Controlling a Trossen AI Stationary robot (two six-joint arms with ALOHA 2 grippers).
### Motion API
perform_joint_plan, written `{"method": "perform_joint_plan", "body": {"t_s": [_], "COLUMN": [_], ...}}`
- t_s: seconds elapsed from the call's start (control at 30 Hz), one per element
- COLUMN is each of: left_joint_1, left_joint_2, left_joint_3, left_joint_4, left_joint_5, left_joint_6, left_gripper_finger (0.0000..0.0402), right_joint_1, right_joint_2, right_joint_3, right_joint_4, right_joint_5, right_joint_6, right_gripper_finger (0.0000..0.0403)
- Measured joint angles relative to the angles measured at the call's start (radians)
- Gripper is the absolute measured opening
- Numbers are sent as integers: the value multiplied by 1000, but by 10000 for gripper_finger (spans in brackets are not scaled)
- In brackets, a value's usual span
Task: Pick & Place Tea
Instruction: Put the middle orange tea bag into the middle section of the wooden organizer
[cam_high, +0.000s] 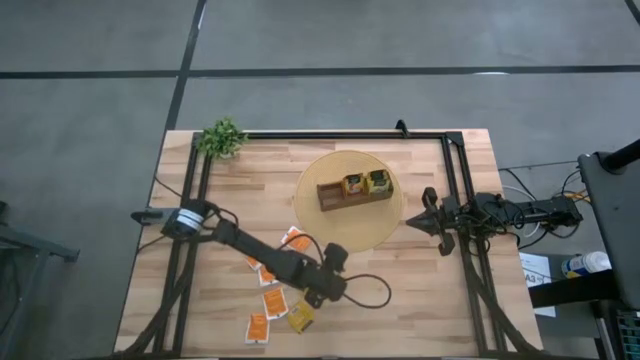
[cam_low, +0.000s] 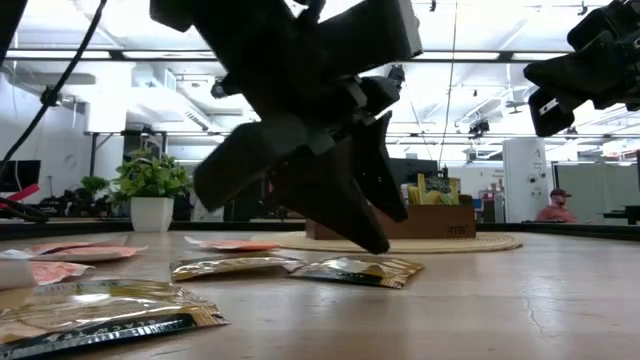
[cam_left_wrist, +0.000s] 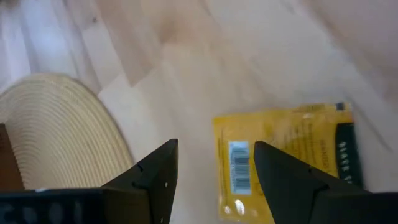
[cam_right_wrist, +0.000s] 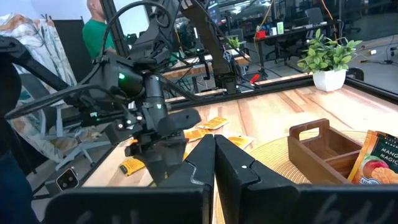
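From above, my left tool (cam_high: 318, 297) is low over the tabletop (cam_high: 420, 300), beside a yellow sachet (cam_high: 301, 317) and orange sachets (cam_high: 268, 300). My right tool (cam_high: 428, 222) waits at the round mat (cam_high: 312, 225); 2 sachets stand in the wooden box (cam_high: 354, 192).

In the low view, sachets lie flat.

In the left wrist view, my fingers (cam_left_wrist: 155, 180) stand wide, holding nothing, over the yellow sachet (cam_left_wrist: 286, 162).

In the right wrist view, my right tool (cam_right_wrist: 214, 163) is closed, empty.

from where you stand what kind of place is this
Probably a robotics lab or open workshop: a light wooden worktable framed by black rails, bare concrete floor around it, and more desks and arm rigs behind.
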Motion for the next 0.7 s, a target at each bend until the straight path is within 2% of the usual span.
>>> {"method": "perform_joint_plan", "body": {"t_s": [0.13, 0.23, 0.3, 0.37, 0.47, 0.7], "left_joint_1": [6, 4, -1, -8, -17, -42], "left_joint_2": [-8, -34, -49, -53, -52, -44], "left_joint_3": [29, 73, 103, 120, 128, 84], "left_joint_4": [-90, -209, -287, -332, -343, -251], "left_joint_5": [1, 25, 82, 183, 312, 320], "left_joint_6": [-18, -92, -146, -187, -224, -227], "left_gripper_finger": [204, 204, 204, 204, 204, 204], "right_joint_1": [0, 0, 0, 0, 0, 0], "right_joint_2": [0, 0, 0, 0, 0, 0], "right_joint_3": [0, 0, 0, 0, 0, 0], "right_joint_4": [0, 0, 0, 0, 0, 0], "right_joint_5": [0, 0, 0, 0, 0, 0], "right_joint_6": [0, 0, 0, 0, 0, 0], "right_gripper_finger": [8, 8, 8, 8, 8, 8]}}
